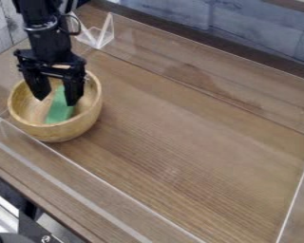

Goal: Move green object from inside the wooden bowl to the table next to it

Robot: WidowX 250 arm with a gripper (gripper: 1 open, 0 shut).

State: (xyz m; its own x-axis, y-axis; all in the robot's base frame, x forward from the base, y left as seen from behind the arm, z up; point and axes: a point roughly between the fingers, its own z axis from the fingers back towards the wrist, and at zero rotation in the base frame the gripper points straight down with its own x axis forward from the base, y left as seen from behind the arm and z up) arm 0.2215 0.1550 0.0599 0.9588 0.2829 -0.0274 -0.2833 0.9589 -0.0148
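Observation:
The wooden bowl [41, 127] sits on the table [193, 142] at the left. Inside it lies the green object [60, 111], partly hidden behind my fingers. My black gripper [54, 93] points straight down over the bowl, right above the green object. It is open, with one finger [39, 87] on the left and the other on the right, and nothing held between them.
A low clear acrylic wall [142, 214] runs around the tabletop. A small clear stand [102, 33] is at the back, beyond the bowl. Bare wood-grain surface stretches to the right of the bowl.

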